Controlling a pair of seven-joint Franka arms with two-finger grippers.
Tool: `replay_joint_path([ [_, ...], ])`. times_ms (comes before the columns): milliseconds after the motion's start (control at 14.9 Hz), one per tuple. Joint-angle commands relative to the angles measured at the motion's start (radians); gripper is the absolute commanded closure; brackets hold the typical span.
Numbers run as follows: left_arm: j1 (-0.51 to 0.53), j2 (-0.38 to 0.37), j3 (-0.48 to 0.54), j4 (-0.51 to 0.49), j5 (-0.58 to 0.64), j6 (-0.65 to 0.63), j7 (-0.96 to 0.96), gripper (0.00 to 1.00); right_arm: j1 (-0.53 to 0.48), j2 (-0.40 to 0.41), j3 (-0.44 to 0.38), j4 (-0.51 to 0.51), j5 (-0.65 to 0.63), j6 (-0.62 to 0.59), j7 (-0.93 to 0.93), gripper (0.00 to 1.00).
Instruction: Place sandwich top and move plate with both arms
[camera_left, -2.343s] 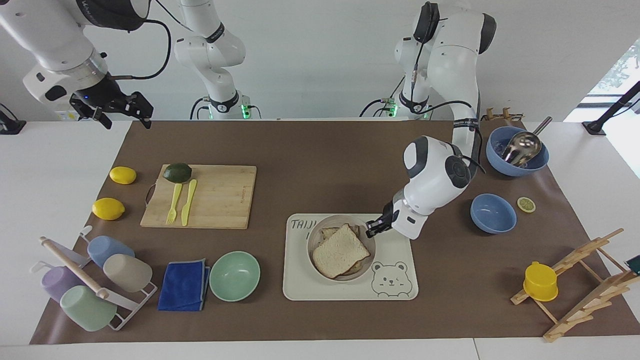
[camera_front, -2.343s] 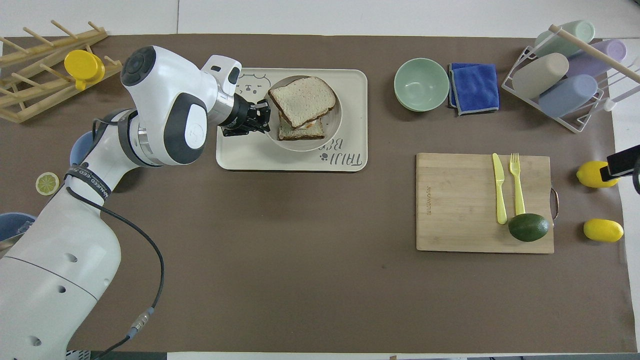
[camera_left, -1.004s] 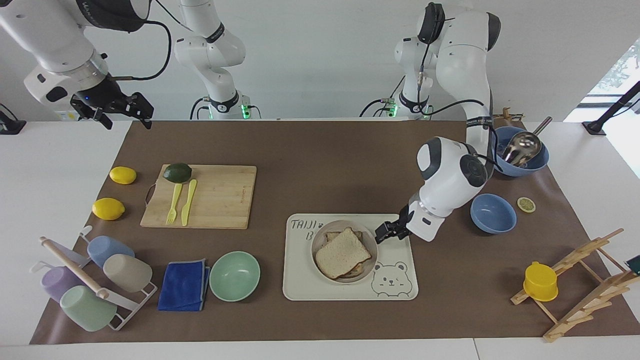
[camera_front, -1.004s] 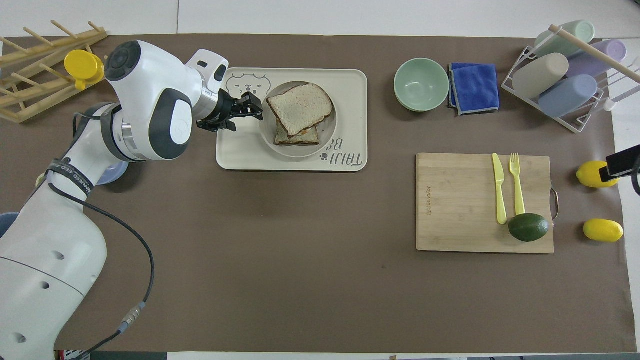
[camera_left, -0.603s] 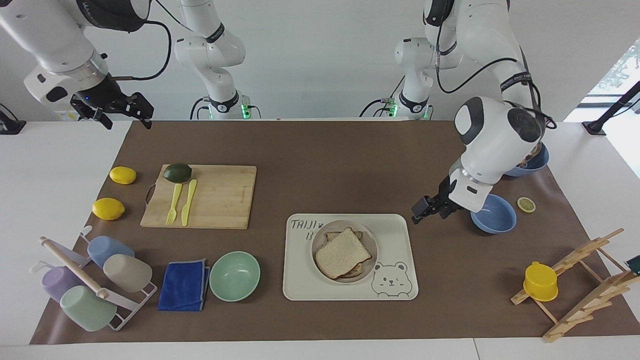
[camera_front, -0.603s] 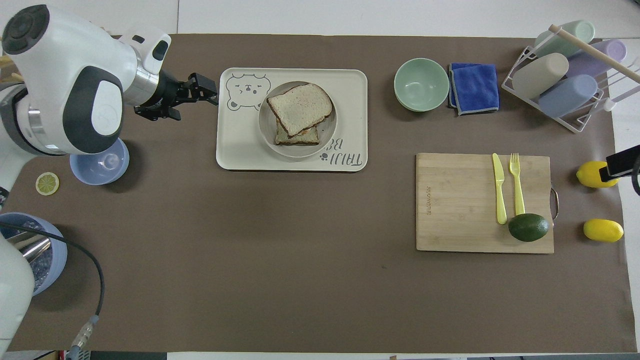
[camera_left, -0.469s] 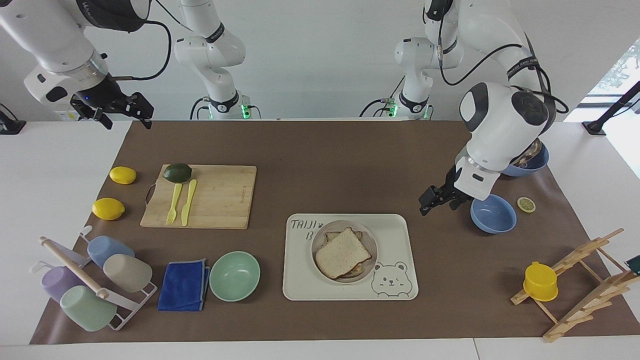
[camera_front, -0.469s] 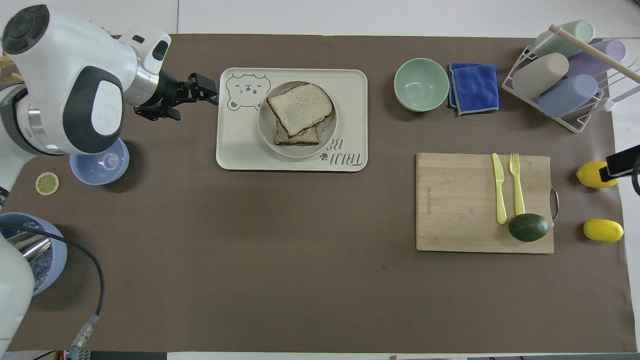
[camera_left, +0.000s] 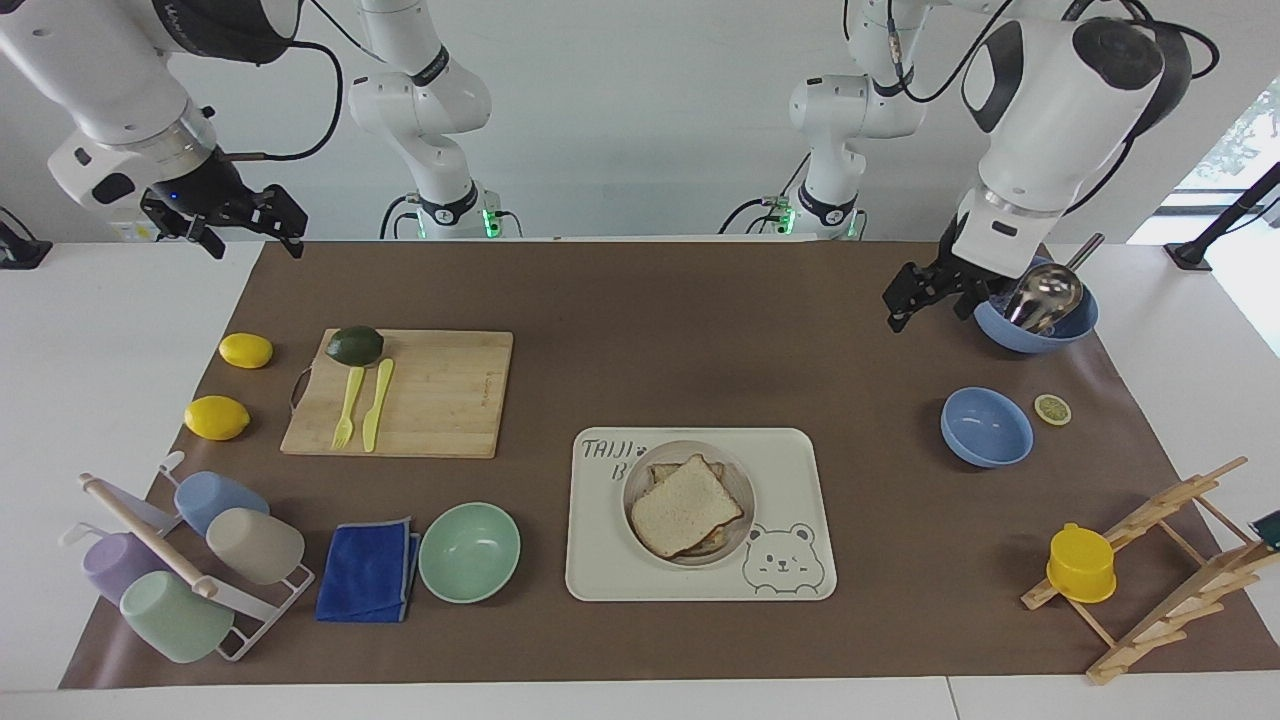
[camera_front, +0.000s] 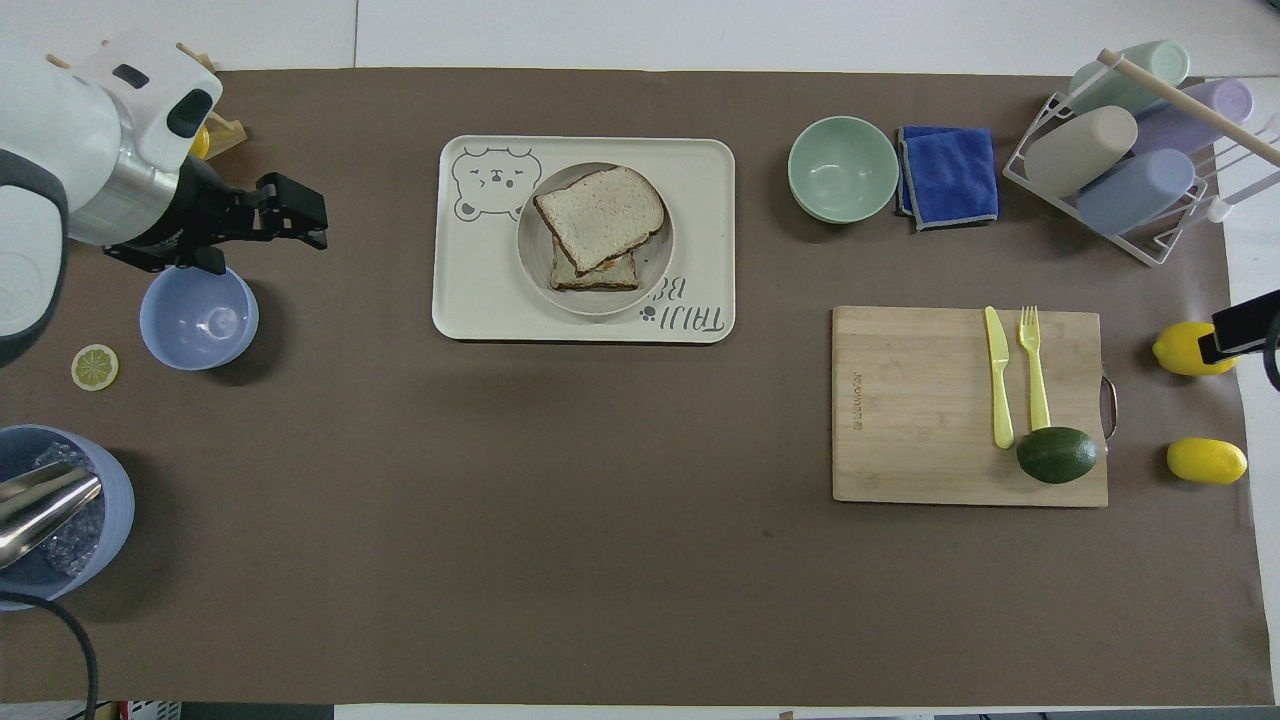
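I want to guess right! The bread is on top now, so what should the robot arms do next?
Probably bring both open grippers, left and right, down to the small round beige plate: the plain white bread slice already tops the sandwich, and both grippers hang far off it.

- We are seeing bare mat lying open between the tray (camera_left: 800, 470) and the robots.
- The mint bowl (camera_left: 469, 551) is crowding the tray's right-arm side.
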Motion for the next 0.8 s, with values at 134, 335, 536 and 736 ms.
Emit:
replay_joint_path([
  [134,0.09,-0.1,-0.087,-0.022,0.033,-0.208,0.102,0.0,-0.006,-0.009,0.0,-0.01,0.02,-0.008,-0.019,0.0],
  [335,0.18,-0.131,-0.161,-0.075,0.029,-0.238,0.152,0.0,-0.006,-0.009,0.0,-0.01,0.02,-0.008,-0.019,0.0],
  [536,0.194,-0.155,-0.153,-0.152,0.013,-0.149,0.177,0.0,-0.004,-0.009,0.0,-0.01,0.02,-0.008,-0.019,0.0],
  [736,0.208,-0.142,-0.147,-0.131,-0.016,-0.081,0.167,0.0,-0.004,-0.009,0.0,-0.01,0.02,-0.008,-0.019,0.0],
])
